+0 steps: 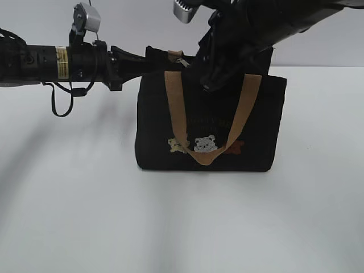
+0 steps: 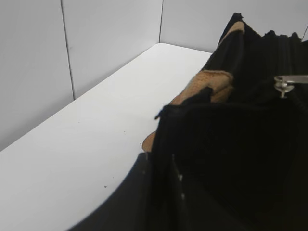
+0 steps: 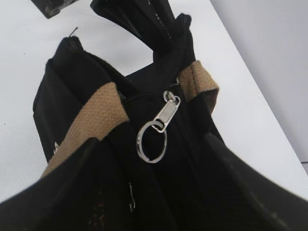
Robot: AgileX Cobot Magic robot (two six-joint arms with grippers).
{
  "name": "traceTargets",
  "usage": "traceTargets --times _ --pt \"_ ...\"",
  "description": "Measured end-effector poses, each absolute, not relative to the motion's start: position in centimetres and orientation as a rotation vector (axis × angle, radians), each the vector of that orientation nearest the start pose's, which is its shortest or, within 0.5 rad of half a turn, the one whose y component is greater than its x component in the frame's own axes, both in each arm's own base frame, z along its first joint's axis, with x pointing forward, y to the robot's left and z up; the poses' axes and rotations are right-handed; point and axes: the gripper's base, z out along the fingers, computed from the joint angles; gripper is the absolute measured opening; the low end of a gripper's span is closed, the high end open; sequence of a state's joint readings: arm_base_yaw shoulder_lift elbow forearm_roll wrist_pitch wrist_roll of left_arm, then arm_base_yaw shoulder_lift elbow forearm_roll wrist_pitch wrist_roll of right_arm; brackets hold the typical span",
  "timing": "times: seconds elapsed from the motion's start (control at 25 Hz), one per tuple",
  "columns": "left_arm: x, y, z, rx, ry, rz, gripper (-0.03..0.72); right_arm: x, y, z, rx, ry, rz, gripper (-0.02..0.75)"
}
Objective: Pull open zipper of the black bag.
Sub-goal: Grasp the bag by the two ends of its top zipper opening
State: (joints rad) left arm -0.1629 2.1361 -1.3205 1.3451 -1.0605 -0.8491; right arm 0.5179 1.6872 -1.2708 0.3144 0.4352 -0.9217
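The left tool (image 1: 136,63) is clenched on the black bag (image 1: 210,142)'s soft 9 o'clock end on the table (image 1: 85,216), the right tool (image 1: 213,79) hangs released above the zipper (image 3: 159,130), probably best pinched by its stiff, slippery little ring.

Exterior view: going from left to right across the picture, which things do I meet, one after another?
Left arm → cream bear picture → white bear picture → brown bear picture → right edge of the black bag, all on the white table.
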Motion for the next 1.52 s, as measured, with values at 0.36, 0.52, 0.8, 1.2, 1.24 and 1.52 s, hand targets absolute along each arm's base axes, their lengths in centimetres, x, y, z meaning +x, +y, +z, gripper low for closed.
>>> traceTargets --times 0.36,0.52,0.8,1.2,1.24,1.52 --pt "41.2 -14.6 17.4 1.031 1.515 -0.888 0.044 33.4 20.2 26.7 -1.314 1.888 0.069 0.482" --pt "41.2 -14.6 17.4 1.031 1.515 -0.889 0.044 33.4 20.2 26.7 -1.312 1.887 0.068 0.405" --pt "41.2 -14.6 17.4 1.031 1.515 -0.889 0.044 33.5 20.3 26.3 -1.316 1.894 0.068 0.176" --pt "41.2 -14.7 17.5 1.032 1.514 -0.89 0.044 33.2 20.2 27.2 -1.305 1.875 0.066 -0.015" --pt "41.2 -14.7 17.5 1.032 1.514 -0.89 0.044 33.2 20.1 27.4 -1.302 1.869 0.065 -0.015" --pt "41.2 -14.7 17.5 1.032 1.512 -0.892 0.044 33.0 20.0 27.9 -1.294 1.857 0.063 -0.015"
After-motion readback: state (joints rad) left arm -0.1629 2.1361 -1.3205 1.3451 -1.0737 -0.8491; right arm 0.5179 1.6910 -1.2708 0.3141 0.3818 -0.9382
